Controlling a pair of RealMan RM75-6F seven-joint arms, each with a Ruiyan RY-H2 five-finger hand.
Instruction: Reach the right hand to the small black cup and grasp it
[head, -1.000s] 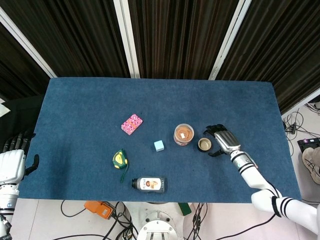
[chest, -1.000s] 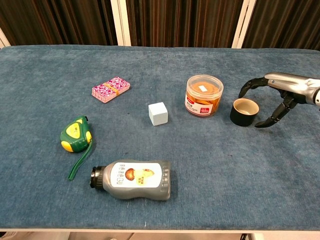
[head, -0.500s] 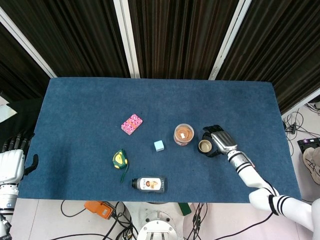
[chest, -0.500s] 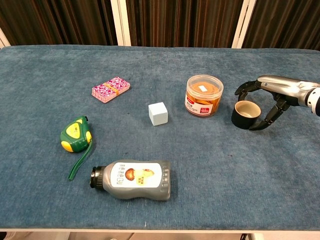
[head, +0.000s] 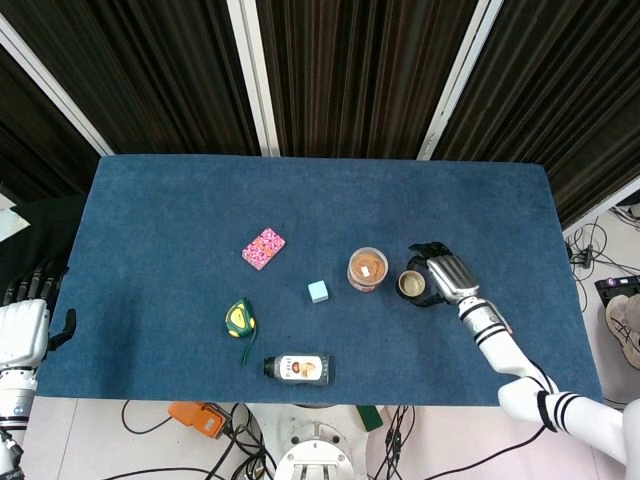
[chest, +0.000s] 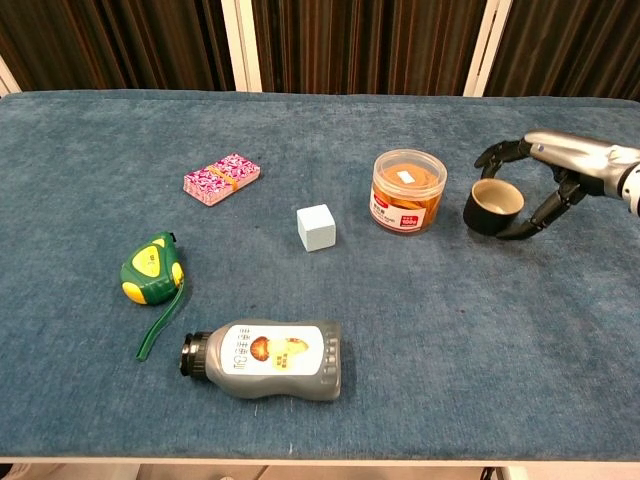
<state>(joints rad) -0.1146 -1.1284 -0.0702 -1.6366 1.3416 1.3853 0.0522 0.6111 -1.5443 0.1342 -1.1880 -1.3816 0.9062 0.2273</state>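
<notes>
Nearest the robot, well to the left of the right hand and closer in, a grey bottle lies on its side on the blue bench. A green and yellow tape measure sits further left still. Beyond those, a pale blue cube stands left of the hand, with a pink patterned box beyond it and further off.

Just left of the hand stands a clear jar with orange contents. The small black cup is between that jar and the palm, close beside the jar but apart from it.

The right hand is wrapped round the cup: fingers curl over its far side and the thumb comes in under its near side. A second ago the fingers stood spread beside the cup, which rested flat; half a second ago they had come round it. Now the cup sits tilted in the chest view, mouth turned toward the camera, and looks slightly raised off the cloth. I judge the grasp made, so the task looks all but done.

The left hand hangs off the bench's left edge, holding nothing; its fingers are together, with the thumb standing apart.
</notes>
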